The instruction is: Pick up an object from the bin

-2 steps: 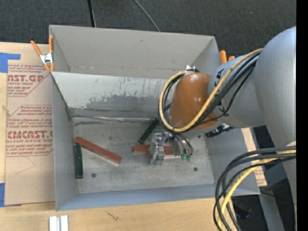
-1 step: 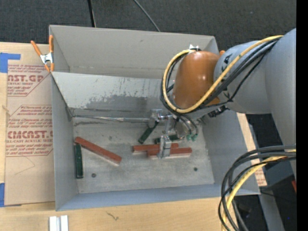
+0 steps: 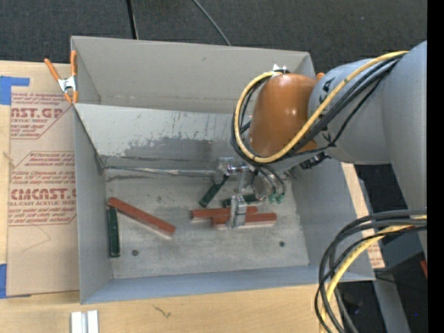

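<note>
Red-brown bar (image 3: 263,218) lies flat, right of centre in the bin (image 3: 173,255), with the gripper (image 3: 238,212) at its middle. You cannot tell how far it is open. Grasp stage: your next move is to confirm closure, then lift straight.

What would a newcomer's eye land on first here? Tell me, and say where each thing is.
First the orange wrist cover with its yellow cables, looming over the right half of the grey bin. Under it the claw is down at a red-brown stick lying right of centre on the floor. To the left lie a slanted red-brown stick and a dark green bar along the left wall.
</note>
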Robot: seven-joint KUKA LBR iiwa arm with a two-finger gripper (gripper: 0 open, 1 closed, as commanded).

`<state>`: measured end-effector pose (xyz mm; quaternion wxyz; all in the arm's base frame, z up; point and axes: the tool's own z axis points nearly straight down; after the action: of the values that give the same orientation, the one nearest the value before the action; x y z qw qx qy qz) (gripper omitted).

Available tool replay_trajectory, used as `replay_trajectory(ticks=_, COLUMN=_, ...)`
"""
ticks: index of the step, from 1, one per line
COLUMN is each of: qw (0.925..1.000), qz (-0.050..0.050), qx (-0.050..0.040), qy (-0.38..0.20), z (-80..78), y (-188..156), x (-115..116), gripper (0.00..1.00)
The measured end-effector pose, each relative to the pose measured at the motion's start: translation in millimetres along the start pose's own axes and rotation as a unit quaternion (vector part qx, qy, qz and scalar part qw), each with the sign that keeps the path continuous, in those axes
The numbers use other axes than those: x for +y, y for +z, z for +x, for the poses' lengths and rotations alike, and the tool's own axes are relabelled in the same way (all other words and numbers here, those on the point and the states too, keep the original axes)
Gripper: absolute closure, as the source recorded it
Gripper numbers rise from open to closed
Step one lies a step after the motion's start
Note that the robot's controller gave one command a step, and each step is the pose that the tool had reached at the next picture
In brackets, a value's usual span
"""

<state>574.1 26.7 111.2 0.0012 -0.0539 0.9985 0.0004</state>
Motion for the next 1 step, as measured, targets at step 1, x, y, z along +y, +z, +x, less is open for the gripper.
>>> replay_trajectory(ticks=1, qw=0.9999, qz=0.0, qx=-0.0012, qy=-0.015, z=-2.7, y=31.0, x=9.9, gripper=0.0)
